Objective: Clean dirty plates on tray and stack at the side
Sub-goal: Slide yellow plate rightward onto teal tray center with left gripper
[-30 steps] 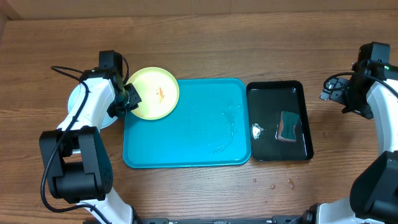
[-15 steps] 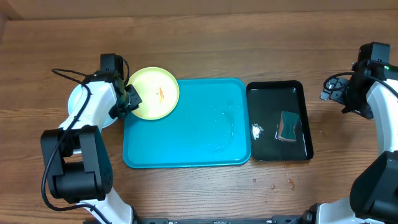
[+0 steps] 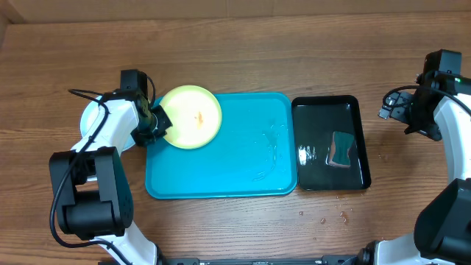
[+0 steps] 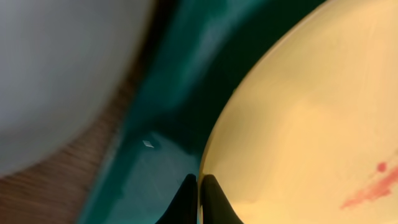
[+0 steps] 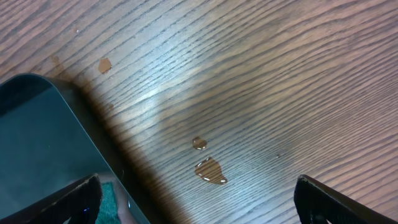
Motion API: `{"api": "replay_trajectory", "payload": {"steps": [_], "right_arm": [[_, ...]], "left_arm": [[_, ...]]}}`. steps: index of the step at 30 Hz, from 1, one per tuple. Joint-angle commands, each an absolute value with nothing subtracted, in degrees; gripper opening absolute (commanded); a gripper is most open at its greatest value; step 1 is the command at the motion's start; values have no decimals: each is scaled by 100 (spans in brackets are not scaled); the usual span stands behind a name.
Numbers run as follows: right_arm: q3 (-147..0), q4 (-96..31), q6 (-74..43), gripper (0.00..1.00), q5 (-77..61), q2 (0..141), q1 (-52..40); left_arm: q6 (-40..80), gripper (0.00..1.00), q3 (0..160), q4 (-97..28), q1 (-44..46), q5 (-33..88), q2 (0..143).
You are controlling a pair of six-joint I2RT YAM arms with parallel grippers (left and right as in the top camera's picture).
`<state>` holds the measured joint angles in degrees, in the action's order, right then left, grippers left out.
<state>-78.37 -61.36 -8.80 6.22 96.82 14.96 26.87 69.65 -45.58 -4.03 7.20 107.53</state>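
Yellow-green plate point(image 3: 193, 118) clamped at its rim by the left tool point(image 3: 157, 122).

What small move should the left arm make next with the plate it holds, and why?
Probably carry the round yellow-green plastic plate a little inward and lower it flat onto the large turquoise plastic tray. The left end effector pinches its rim, it sits over the tray's corner, and it bears an orange-red smear.
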Motion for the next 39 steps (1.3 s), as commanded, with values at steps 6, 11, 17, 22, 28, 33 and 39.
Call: {"api": "replay_trajectory", "payload": {"steps": [6,11,17,22,28,33,39], "right_arm": [[-7905,-6117,-893,100,639,9623,1509],[-7905,-6117,-895,100,639,9623,1509],[-7905,-6117,-895,100,639,9623,1509],[-7905,-6117,-893,100,639,9623,1509],[-7905,-6117,-893,100,639,9623,1509],[-7905,-6117,-893,100,639,9623,1509],[-7905,-6117,-893,100,639,9623,1509]], "left_arm": [[2268,4,6921,-5382,237,1612,10827],[2294,4,6921,-5419,854,1608,10827],[2311,17,6958,-5312,1105,1608,10825],[1697,23,7415,-5454,1094,1610,10820],[1186,25,7669,-5107,1243,617,10825],[982,27,7644,-5019,1361,445,10836],[982,27,7428,-4705,1603,447,10836]]}}
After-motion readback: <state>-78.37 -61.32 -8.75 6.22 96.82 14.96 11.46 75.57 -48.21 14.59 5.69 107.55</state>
